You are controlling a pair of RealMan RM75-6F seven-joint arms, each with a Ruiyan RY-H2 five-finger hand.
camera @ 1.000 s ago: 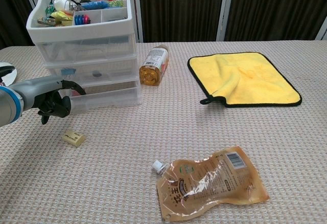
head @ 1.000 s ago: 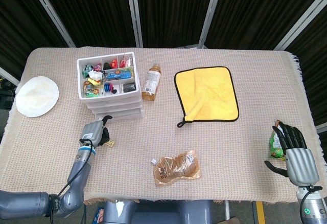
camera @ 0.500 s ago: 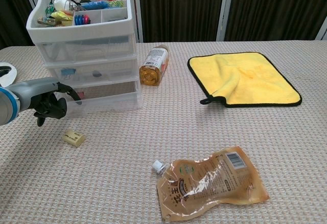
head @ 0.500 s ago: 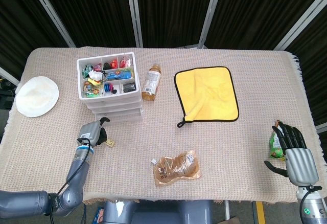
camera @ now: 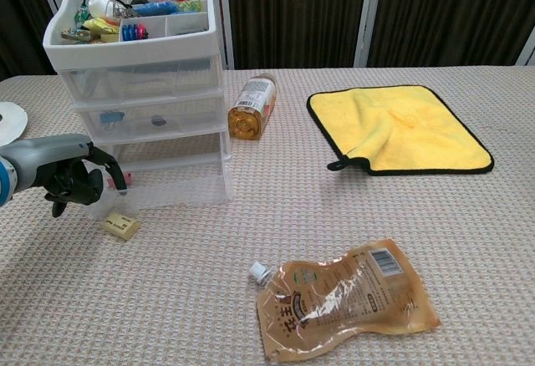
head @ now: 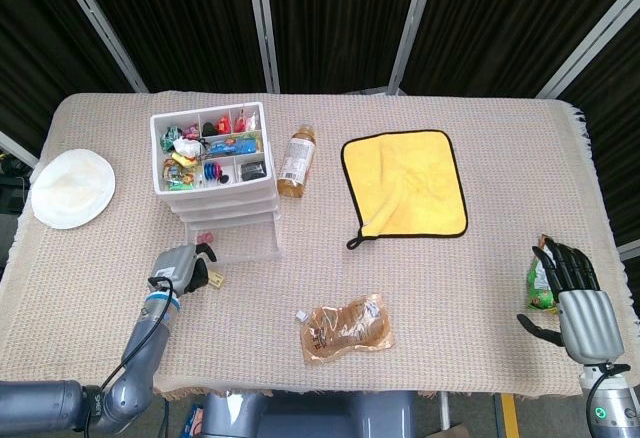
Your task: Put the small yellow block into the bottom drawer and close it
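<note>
The small yellow block [head: 216, 280] [camera: 121, 225] lies on the cloth just in front of the white drawer unit [head: 212, 163] [camera: 134, 48]. The clear bottom drawer [head: 243, 242] [camera: 171, 180] stands pulled out toward me. My left hand [head: 183, 266] [camera: 70, 179] has its fingers curled around the drawer's front left edge, just above and left of the block. At the table's right front, my right hand [head: 574, 293] rests with fingers spread and holds nothing.
A white plate [head: 72, 189] [camera: 10, 119] sits at the far left. A brown bottle [head: 297, 161] [camera: 251, 106] lies beside the drawers, a yellow cloth [head: 405, 183] [camera: 401, 128] further right. A brown pouch [head: 345, 328] [camera: 347, 299] lies front centre. A green packet [head: 541, 284] is by the right hand.
My left hand has drawn back toward me, pulling the bottom drawer out from the unit. The block and the right hand have stayed put.
</note>
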